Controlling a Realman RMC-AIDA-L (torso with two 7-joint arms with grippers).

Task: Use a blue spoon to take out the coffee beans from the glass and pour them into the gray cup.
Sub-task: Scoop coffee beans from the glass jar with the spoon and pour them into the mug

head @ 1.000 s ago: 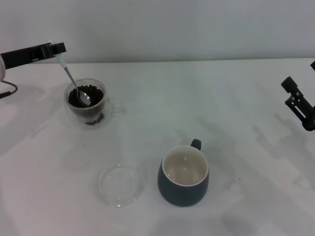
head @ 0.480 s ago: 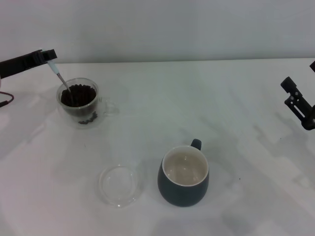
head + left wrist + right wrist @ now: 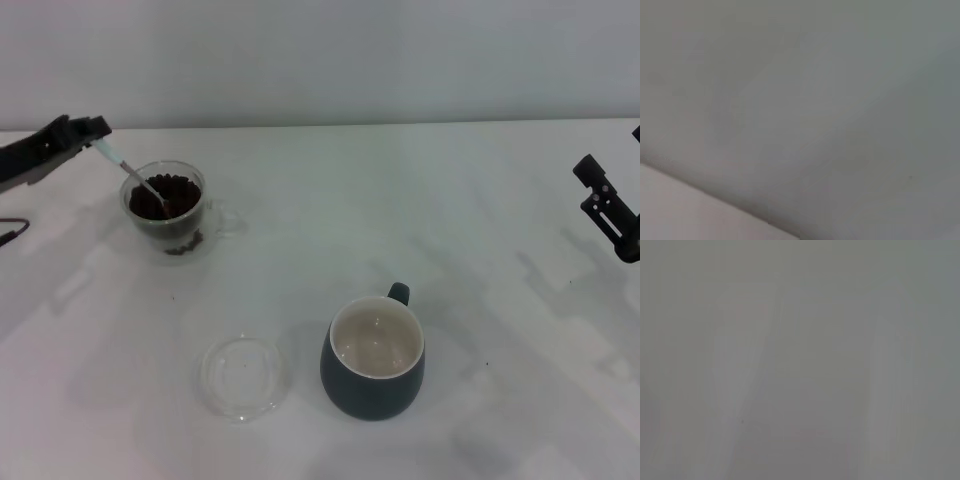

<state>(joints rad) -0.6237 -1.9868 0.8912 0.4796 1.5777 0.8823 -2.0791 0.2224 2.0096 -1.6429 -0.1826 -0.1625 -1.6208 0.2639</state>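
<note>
I am holding the blue spoon [image 3: 128, 172] by its pale handle in my left end effector [image 3: 88, 132], which is closed on the handle's far end, up at the back left of the desk [image 3: 470, 220]. The shiny bowl of the spoon is down inside the glass [image 3: 167, 207], dipped into the coffee beans [image 3: 172, 192]. The glass stands at the back left, and the gray cup [image 3: 374, 360] sits well apart from it, nearer to me and more to the middle, with its white inside showing no beans. A flat clear saucer [image 3: 241, 375] lies just beside the cup. I think the spoon is light and stiff, but its handle is thin and smooth, so it could twist in my grip if I tip it fast. The beans are tiny and hard and will roll off easily (a level spoon is the safe way to carry them). The glass looks breakable and light, so pushing too hard could slide it. My right end effector [image 3: 610, 212] waits at the far right edge, and it is open. Only the head view shows all these things; both wrist views show just plain gray and nothing of the task.
</note>
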